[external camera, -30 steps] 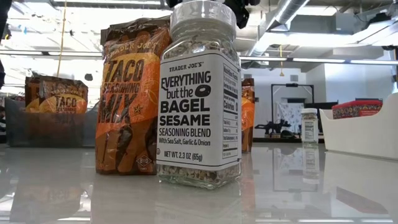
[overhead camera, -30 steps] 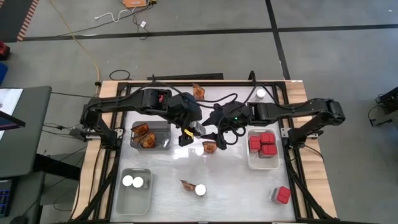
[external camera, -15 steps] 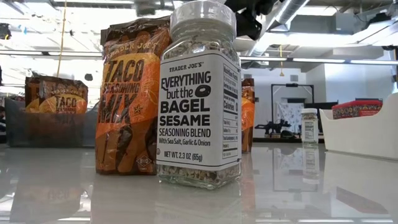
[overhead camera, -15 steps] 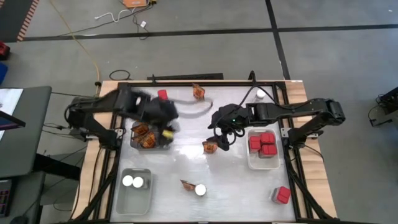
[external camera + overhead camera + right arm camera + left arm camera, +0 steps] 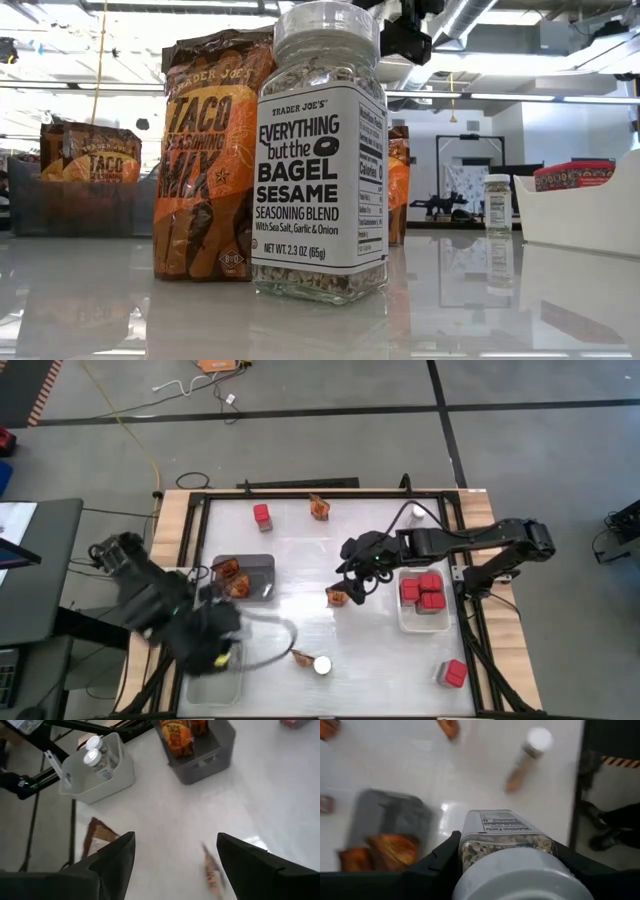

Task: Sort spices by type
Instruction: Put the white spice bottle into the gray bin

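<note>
My left gripper (image 5: 507, 847) is shut on a small round jar (image 5: 505, 835) with a white lid. It hovers above the table's near left, over the light tray (image 5: 232, 678), which the blurred arm mostly hides. My right gripper (image 5: 175, 855) stands open near the table's middle, high above an orange-brown packet (image 5: 337, 596) lying on the table. Loose on the table are a jar (image 5: 322, 665), a packet (image 5: 300, 656), a jar (image 5: 418, 512), a packet (image 5: 320, 507) and red boxes (image 5: 262, 513) (image 5: 453, 674). My left gripper pinches the jar's clear body just under the lid (image 5: 470, 852) between its two fingers, one on each side. The fingers slant down from above. The jar is lifted clear of the table, tilted, with its lid end back toward the wrist.
A grey tray (image 5: 262, 563) at the left holds packets. A white tray (image 5: 400, 610) at the right holds red boxes. In the low view a jar (image 5: 320, 150) and a taco packet (image 5: 210, 150) stand close to the near edge. Black frame rails run along the table's edges.
My left gripper has swung fast from the table's middle toward the near left corner, turning as it went and carrying the jar clear of the table. My right gripper has stayed above the packet and rolled a little.
</note>
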Controlling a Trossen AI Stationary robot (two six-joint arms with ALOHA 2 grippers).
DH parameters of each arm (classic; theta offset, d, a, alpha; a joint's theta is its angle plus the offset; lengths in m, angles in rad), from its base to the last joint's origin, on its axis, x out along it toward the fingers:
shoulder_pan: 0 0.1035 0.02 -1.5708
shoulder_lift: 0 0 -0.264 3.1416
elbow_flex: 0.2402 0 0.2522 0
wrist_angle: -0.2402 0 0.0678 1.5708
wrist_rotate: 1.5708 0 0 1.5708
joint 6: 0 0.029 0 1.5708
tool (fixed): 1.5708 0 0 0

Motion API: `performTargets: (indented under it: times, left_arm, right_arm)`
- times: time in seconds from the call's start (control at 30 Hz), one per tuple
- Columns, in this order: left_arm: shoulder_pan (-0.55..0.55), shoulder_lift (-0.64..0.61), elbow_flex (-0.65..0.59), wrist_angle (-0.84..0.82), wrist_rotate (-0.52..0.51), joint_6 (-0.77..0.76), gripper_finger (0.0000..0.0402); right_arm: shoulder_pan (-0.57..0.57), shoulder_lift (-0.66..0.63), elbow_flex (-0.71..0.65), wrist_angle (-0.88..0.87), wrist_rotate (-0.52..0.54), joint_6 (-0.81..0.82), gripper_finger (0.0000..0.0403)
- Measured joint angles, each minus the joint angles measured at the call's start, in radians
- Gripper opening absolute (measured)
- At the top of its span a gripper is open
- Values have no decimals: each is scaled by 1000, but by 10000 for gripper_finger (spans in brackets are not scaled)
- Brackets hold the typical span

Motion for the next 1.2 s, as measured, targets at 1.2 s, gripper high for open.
performTargets:
  times: [1.2]
  left_arm:
    - [-388,2,-824,678,192,-328,192]
  right_arm:
    - [159,0,0,103,1,112,306]
